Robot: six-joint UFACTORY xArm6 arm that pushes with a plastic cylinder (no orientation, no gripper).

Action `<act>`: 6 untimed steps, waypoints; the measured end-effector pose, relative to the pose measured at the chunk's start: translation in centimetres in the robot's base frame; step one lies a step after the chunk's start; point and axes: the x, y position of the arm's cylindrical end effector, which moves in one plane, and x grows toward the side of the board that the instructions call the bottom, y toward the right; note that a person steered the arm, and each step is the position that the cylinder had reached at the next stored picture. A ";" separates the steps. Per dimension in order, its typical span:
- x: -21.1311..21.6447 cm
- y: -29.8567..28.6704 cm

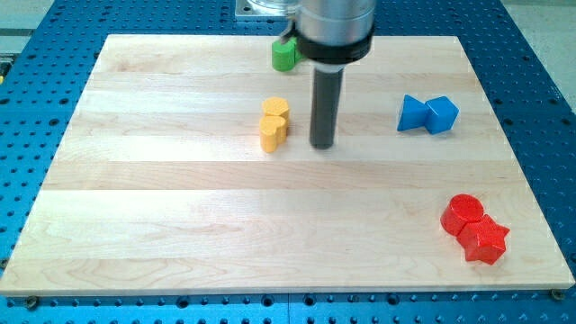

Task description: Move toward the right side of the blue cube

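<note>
The blue cube point(443, 114) sits on the wooden board at the view's right, touching a blue triangular block point(412, 113) on its left. My tip point(323, 144) is on the board near the middle, well to the left of both blue blocks and just right of two yellow blocks. The rod rises from it to the arm's dark collar at the view's top.
Two yellow blocks, a heart point(275, 111) and a rounded one point(271, 134), touch each other left of my tip. A green block point(284, 56) sits at the top, partly behind the arm. A red cylinder point(463, 213) and a red star point(486, 239) touch at the bottom right.
</note>
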 end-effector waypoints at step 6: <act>-5.8 24.3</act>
